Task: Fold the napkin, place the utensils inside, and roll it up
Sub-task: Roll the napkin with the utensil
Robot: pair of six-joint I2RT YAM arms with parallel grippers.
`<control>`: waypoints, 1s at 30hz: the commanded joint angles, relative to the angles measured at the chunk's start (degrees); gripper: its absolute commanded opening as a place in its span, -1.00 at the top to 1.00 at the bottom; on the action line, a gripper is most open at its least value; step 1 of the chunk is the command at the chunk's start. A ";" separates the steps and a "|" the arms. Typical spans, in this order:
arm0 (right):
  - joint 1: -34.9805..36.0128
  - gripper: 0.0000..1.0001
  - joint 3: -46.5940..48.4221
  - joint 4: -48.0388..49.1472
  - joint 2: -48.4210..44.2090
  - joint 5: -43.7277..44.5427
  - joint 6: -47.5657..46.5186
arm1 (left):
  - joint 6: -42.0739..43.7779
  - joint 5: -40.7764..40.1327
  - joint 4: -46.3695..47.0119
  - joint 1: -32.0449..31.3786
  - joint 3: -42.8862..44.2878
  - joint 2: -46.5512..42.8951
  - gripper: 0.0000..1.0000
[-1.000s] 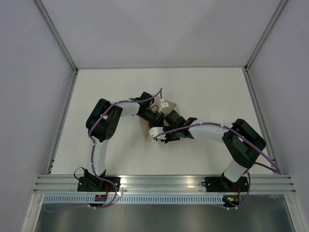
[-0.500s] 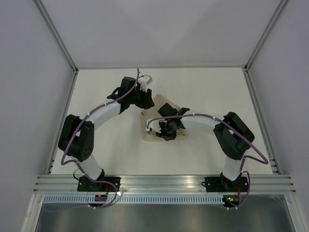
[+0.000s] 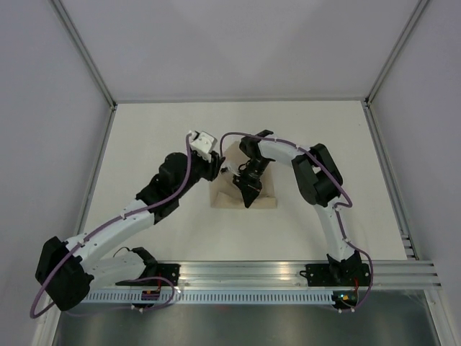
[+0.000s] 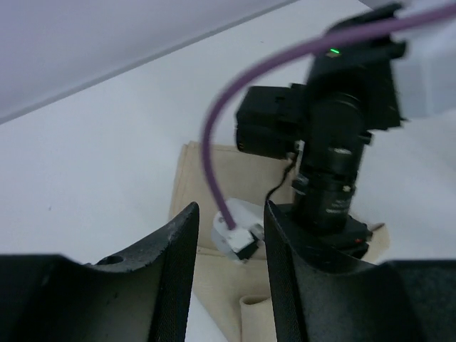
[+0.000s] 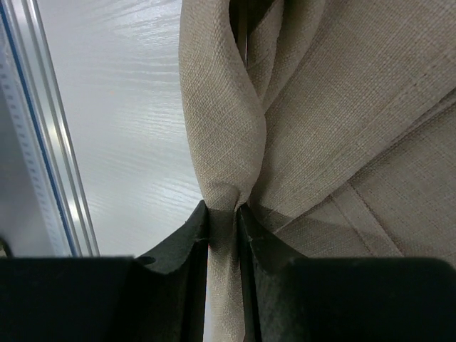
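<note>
We see the napkin (image 3: pixel 263 197) bunched on the surface (image 3: pixel 144 137); our right claw (image 5: pixel 223 214) is clamped on a fold of it, while our left claw (image 4: pixel 229 217) is spread apart, empty, near it.

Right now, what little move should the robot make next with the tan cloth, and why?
Probably draw the pinched fold across the flat part: the right jaws are shut on a bunched fold of the beige woven cloth napkin, while the left jaws stand open, holding nothing.

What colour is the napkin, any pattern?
Plain beige-tan napkin, unpatterned; best in the right wrist view.
</note>
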 commanded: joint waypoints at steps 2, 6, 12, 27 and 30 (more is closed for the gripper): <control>0.44 0.56 1.23 -5.92 7.18 2.53 -5.97 | 11.44 -12.76 5.16 -11.08 -4.14 -0.80 0.04; 0.08 0.57 3.07 -6.27 9.72 2.45 -5.36 | 15.31 -17.68 5.51 -17.50 -7.82 -0.27 0.03; -0.97 0.57 4.04 -5.83 11.57 2.36 -4.66 | 16.28 -19.01 4.98 -23.92 -10.74 3.93 0.01; -1.59 0.56 4.75 -5.39 12.02 2.89 -3.16 | 20.33 -18.05 3.49 -31.40 -2.92 27.32 -0.04; -1.68 0.56 4.74 -5.22 12.19 2.97 -2.90 | 20.42 -17.34 1.82 -31.31 -1.51 30.31 -0.05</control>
